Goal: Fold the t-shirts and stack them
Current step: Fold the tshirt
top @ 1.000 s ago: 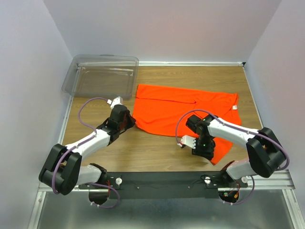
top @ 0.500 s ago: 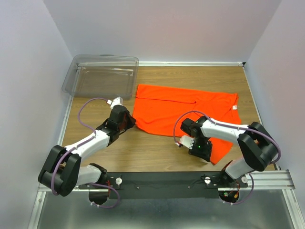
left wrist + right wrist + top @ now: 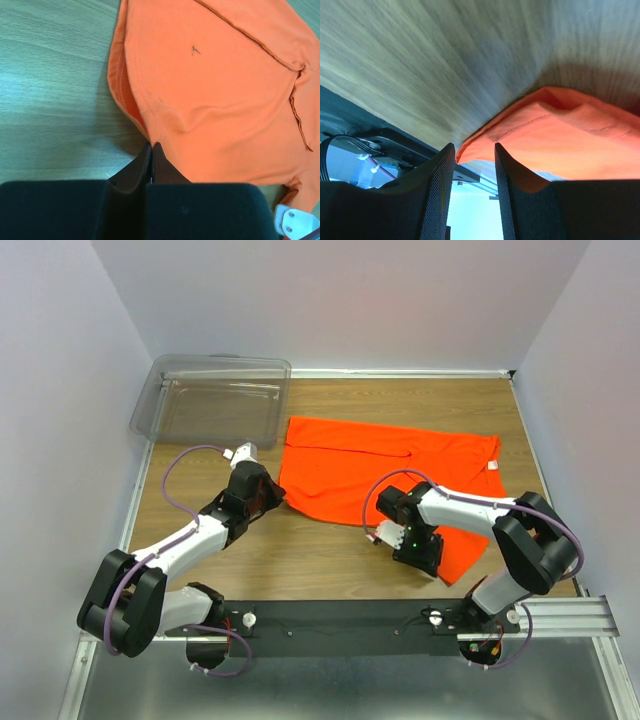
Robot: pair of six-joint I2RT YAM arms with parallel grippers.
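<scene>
One bright orange t-shirt (image 3: 380, 465) lies spread on the wooden table, its white neck tag (image 3: 492, 466) at the far right. My left gripper (image 3: 272, 498) is at the shirt's near-left corner. In the left wrist view its jaws (image 3: 151, 146) are shut on the hem of the t-shirt (image 3: 215, 90). My right gripper (image 3: 424, 558) is low at the shirt's near-right corner. In the right wrist view it is open (image 3: 474, 150), and the corner of the t-shirt (image 3: 570, 145) lies just beyond the fingertips, raised a little off the table.
A clear plastic bin (image 3: 212, 400) stands at the back left corner. The black mounting rail (image 3: 340, 618) runs along the near edge, close under the right gripper. Pale walls close in on the left, back and right.
The right arm has turned its wrist a little at the shirt's near hem. The left arm and the shirt have stayed where they were.
</scene>
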